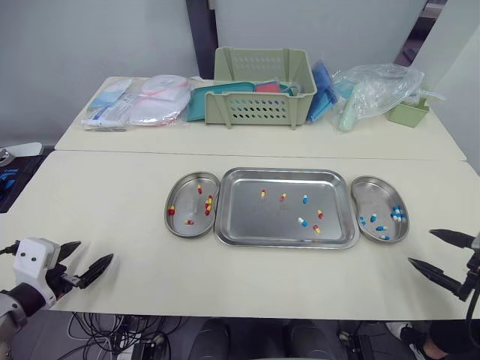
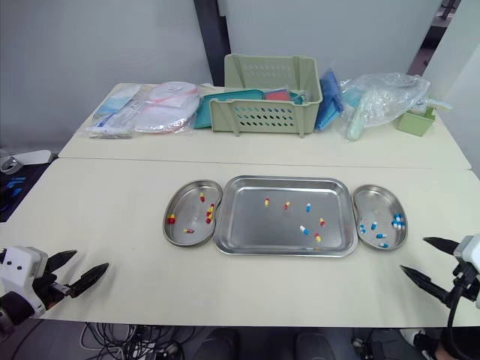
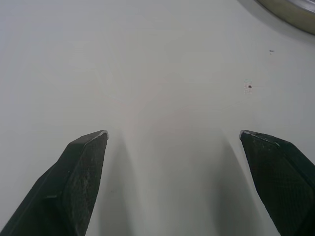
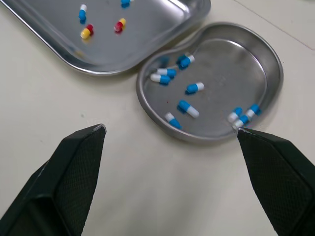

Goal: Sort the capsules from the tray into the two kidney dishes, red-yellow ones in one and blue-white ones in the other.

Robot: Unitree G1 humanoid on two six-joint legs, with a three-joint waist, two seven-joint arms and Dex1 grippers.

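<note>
**Task items.** The steel tray (image 1: 285, 236) sits at the centre of the near table. The left kidney dish (image 1: 180, 223) touches its rim at 9 o'clock and the right kidney dish (image 1: 382, 187) touches it at 3 o'clock. The left dish holds only red-yellow capsules (image 1: 208, 202) and the right dish only blue-white capsules (image 4: 194, 87). Six capsules lie loose in the tray, four red-yellow and two blue-white (image 1: 302, 222), mostly toward its 3 o'clock half and apart from one another. Sorting is judged well advanced but unfinished.

**Handling.** The capsules are judged very light, smooth and thin-shelled. They are likely to roll or skid on polished steel and to dent under a hard squeeze. The advised hold is across the short width at mid-length, with light closure. The pair at the tray's 4 o'clock lie close together and risk being disturbed jointly.

**Grippers.** The left gripper (image 1: 95, 250) hovers at 8 o'clock from the tray, well apart from it, over bare table. Its fingers are spread wide and hold nothing. The right gripper (image 1: 421, 247) hovers at 4 o'clock, near the right dish. It is equally wide open and empty.

**Surface and room.** The table (image 1: 112, 217) is cream, matte and flat. A rear table (image 1: 247, 142) abuts at 12 o'clock and carries a green basket (image 1: 262, 97), a plastic bag (image 1: 379, 86), packets (image 1: 139, 105) and a small green container (image 1: 409, 114). A pale wall stands behind.
</note>
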